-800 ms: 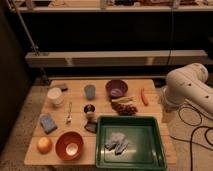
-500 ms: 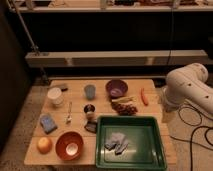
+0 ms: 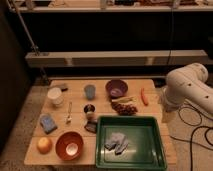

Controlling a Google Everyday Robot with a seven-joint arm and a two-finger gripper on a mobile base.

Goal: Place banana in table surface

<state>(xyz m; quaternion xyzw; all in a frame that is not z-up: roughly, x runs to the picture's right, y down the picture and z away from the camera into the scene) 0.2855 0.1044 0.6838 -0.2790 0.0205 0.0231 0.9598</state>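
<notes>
The banana [image 3: 122, 99], slim and pale yellow, lies on the table surface [image 3: 77, 127] just in front of the purple bowl [image 3: 116, 88] and behind a bunch of dark grapes [image 3: 126, 108]. The white robot arm [image 3: 186, 90] stands off the table's right edge. My gripper is in view at the lower end of the arm, to the right of the banana and apart from it.
An orange-red stick [image 3: 144, 96] lies right of the banana. A green tray [image 3: 155, 145] holds grey items at front right. An orange bowl [image 3: 69, 145], round fruit [image 3: 44, 145], blue sponge [image 3: 48, 123], white cup [image 3: 55, 96], blue cup [image 3: 90, 91], spoon [image 3: 69, 114] and small can [image 3: 90, 110] fill the left.
</notes>
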